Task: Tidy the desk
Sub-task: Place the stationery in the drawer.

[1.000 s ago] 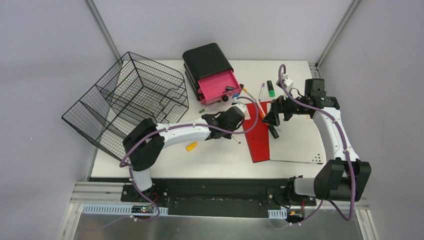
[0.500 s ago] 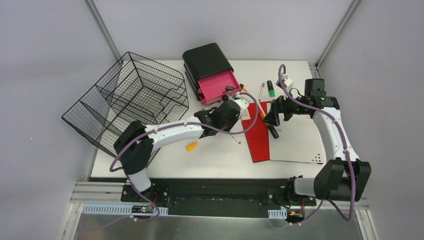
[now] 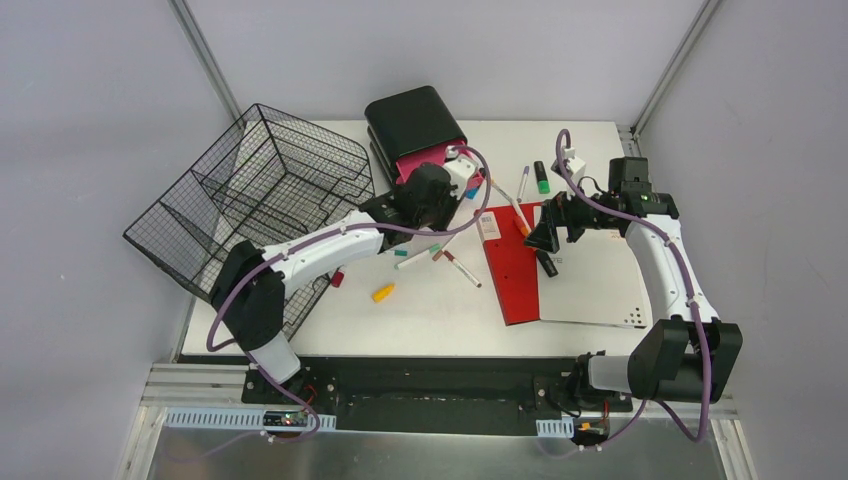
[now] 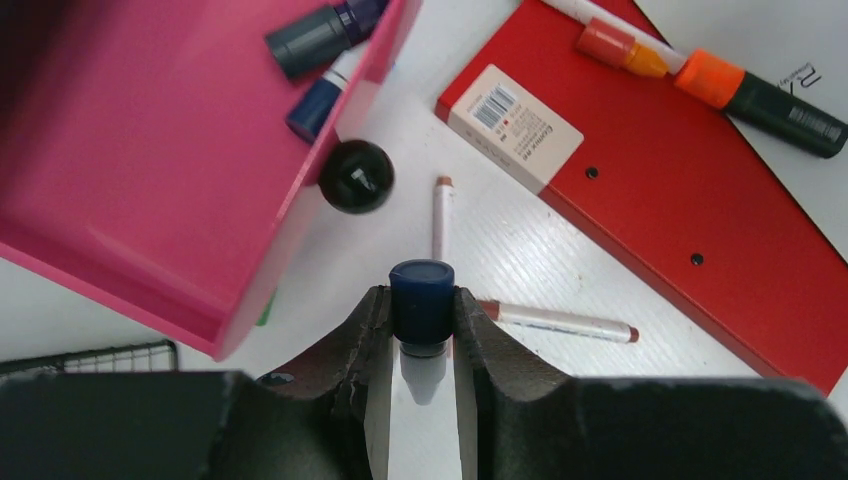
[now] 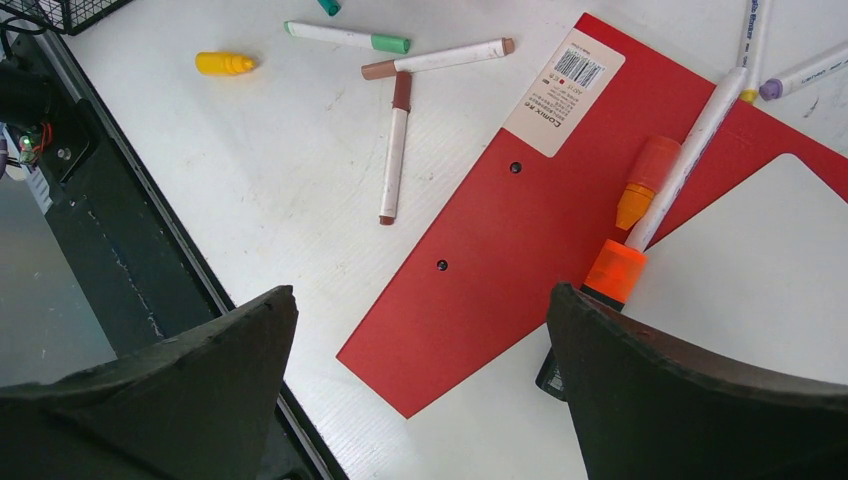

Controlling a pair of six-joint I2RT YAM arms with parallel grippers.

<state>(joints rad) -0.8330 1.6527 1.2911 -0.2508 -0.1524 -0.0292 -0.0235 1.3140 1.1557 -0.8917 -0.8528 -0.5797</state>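
Since a second ago, the left arm has swung from the middle of the worktop [image 3: 430, 310] to its far side. The left end effector [image 3: 447, 180] now hangs at the pink drawer [image 3: 418, 160], and some pens [image 3: 413, 258] that the arm covered now lie in the open. The right arm has not moved.

From above, the left fingers are hidden under the wrist. Only the left wrist view shows them closed on a marker with a dark blue cap [image 4: 421, 290], near the drawer's black knob [image 4: 356, 176].

The right end effector [image 3: 545, 235] stands wide open and holds nothing, above the red folder [image 5: 500, 250]. On the folder, the right wrist view shows an orange highlighter [image 5: 612, 272] and a barcode label [image 5: 563, 90].

The white worktop carries all these things. The wire basket [image 3: 260, 190] at its left edge shows whole only in the top view.
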